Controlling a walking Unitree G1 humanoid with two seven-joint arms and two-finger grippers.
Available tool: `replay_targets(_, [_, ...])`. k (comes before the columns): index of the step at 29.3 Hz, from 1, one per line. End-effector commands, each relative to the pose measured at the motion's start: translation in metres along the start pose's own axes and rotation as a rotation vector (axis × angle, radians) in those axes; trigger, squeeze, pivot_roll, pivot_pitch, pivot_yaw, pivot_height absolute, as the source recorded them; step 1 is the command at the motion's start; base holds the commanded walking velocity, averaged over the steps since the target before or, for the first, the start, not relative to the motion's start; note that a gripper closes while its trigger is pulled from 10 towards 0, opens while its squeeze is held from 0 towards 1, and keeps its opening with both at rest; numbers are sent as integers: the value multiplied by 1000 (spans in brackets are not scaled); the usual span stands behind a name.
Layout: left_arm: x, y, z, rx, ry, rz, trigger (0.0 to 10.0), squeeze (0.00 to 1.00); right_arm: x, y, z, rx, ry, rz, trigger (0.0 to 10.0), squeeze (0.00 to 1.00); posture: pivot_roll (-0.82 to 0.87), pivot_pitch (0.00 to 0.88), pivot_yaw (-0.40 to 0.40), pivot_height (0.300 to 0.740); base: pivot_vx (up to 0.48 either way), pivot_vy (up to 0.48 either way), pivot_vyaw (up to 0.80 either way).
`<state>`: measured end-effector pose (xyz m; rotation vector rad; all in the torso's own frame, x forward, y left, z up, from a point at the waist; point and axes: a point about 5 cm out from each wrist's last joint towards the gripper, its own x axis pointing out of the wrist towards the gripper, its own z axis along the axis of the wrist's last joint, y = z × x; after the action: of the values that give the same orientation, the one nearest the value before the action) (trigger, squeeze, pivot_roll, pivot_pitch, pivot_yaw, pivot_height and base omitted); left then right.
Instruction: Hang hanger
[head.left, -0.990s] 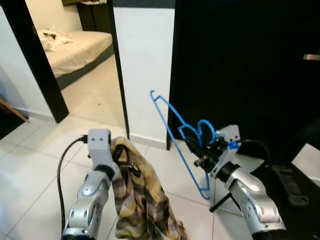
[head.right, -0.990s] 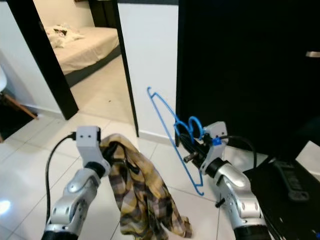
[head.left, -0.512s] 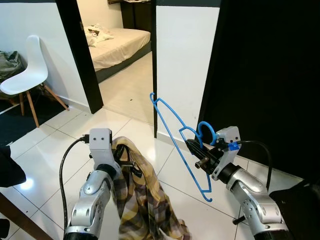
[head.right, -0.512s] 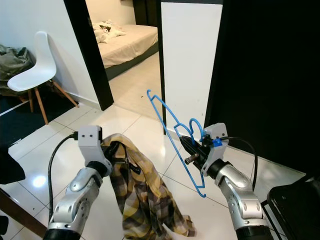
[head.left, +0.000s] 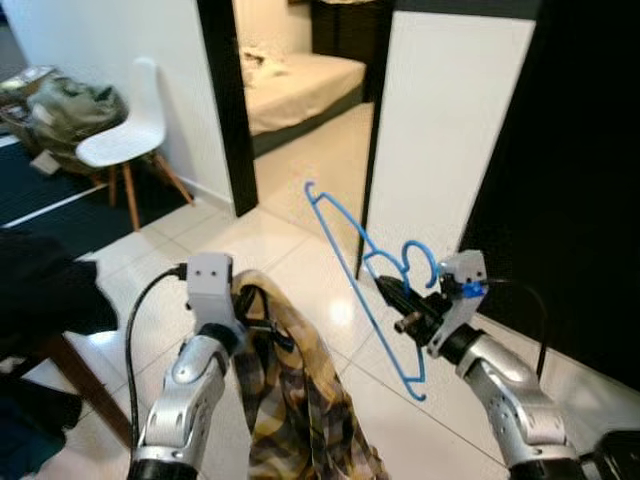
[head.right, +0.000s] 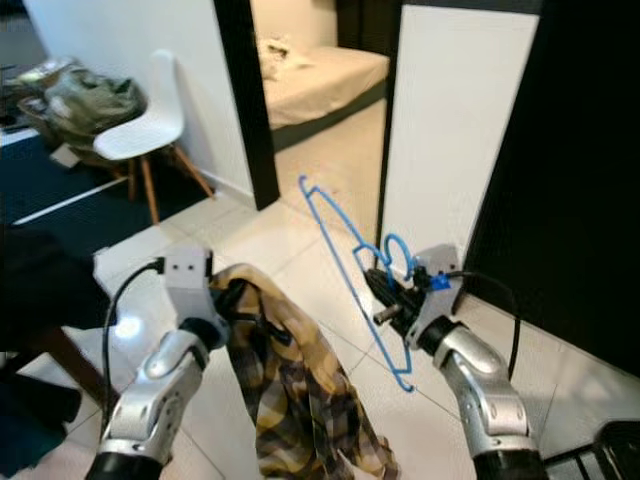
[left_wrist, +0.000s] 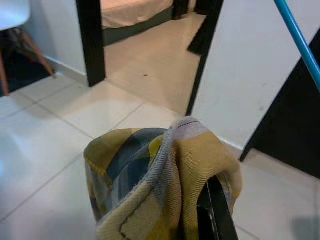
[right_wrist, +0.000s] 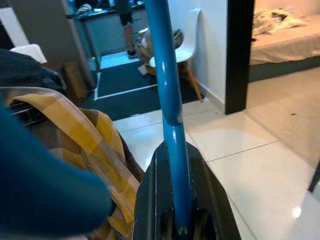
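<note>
Right gripper (head.left: 398, 300) was clamped on the thin blue plastic hanger (head.left: 357, 262), which rose tilted above it; left gripper (head.left: 247, 312) gripped the yellow plaid cloth (head.left: 290, 400) draped below. I judged steady carrying best, hook kept clear of the black doorframe (head.left: 228, 100) ahead.
</note>
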<state>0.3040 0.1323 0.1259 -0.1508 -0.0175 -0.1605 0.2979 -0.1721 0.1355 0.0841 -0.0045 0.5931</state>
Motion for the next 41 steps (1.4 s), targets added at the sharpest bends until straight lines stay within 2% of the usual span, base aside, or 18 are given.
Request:
replay_targets(1, [4, -6, 9, 48, -33, -48, 10000, 0, -1, 1, -2, 12, 6, 1, 10000, 0, -158, 0, 9, 740, 0, 0, 650])
replay_targets(6, [7, -9, 14, 63, -50, -68, 10000, 0, -1, 1, -2, 13, 5, -1, 10000, 0, -157, 0, 10, 740, 0, 0, 650])
replay_targets(9, [18, -24, 41, 90, -129, -168, 10000, 0, 0, 2, -2, 17, 1, -3, 10000, 0, -153, 0, 15, 740, 0, 0, 650])
replay_targets(11, [18, -24, 41, 90, -129, -168, 10000, 0, 0, 2, -2, 17, 1, -3, 10000, 0, -153, 0, 15, 740, 0, 0, 650])
replay_targets(13, [26, -37, 78, 62, -231, -255, 10000, 0, 0, 2, -2, 21, -3, -6, 10000, 0, -154, 0, 18, 740, 0, 0, 650])
replay_targets(14, [26, -37, 78, 62, -231, -255, 10000, 0, 0, 2, -2, 21, -3, -6, 10000, 0, -154, 0, 18, 740, 0, 0, 650])
replay_targets(16, [33, -39, 116, 92, -334, -310, 10000, 0, 1, 3, -2, 23, -7, -11, 10000, 0, -152, 0, 19, 740, 0, 0, 650])
replay_targets(21, [51, -7, 192, 210, -510, -192, 10000, 0, 2, 3, -2, 28, -11, -14, 10000, 0, -145, 0, 24, 740, 0, 0, 651])
replay_targets(25, [55, 2, 205, 236, -537, -144, 10000, 0, 2, 3, -3, 29, -12, -15, 10000, 0, -145, 0, 24, 740, 0, 0, 650])
replay_targets(27, [62, 31, 244, 253, -615, 6, 10000, 0, 3, 4, -3, 32, -16, -19, 10000, 0, -160, 0, 39, 740, 0, 0, 650])
replay_targets(29, [62, 31, 244, 253, -615, 6, 10000, 0, 3, 4, -3, 32, -16, -19, 10000, 0, -160, 0, 39, 740, 0, 0, 650])
replay_targets(30, [58, 52, 278, 253, -678, 110, 10000, 0, 3, 5, -4, 33, -20, -26, 10000, 0, -163, 0, 50, 740, 0, 0, 650])
replay_targets(31, [55, 57, 289, 239, -702, 117, 10000, 0, 2, 4, -4, 34, -22, -30, 10000, 0, -162, 0, 50, 740, 0, 0, 650])
replay_targets(33, [52, 57, 296, 218, -719, 98, 10000, 0, 1, 4, -4, 37, -24, -34, 10000, 0, -157, 0, 51, 740, 0, 0, 650])
replay_targets(36, [46, 41, 297, 155, -733, -84, 10000, 0, 1, 3, -4, 42, -27, -38, 10000, 0, -155, 0, 52, 740, 0, 0, 650])
replay_targets(38, [46, 41, 297, 155, -733, -84, 10000, 0, 1, 3, -4, 42, -27, -38, 10000, 0, -155, 0, 52, 740, 0, 0, 650])
replay_targets(40, [35, 18, 272, 205, -667, -358, 10000, 0, 2, 4, -4, 55, -30, -34, 10000, 0, -153, 0, 45, 740, 0, 0, 653])
replay_targets(41, [35, 18, 272, 205, -667, -358, 10000, 0, 2, 4, -4, 55, -30, -34, 10000, 0, -153, 0, 45, 740, 0, 0, 656])
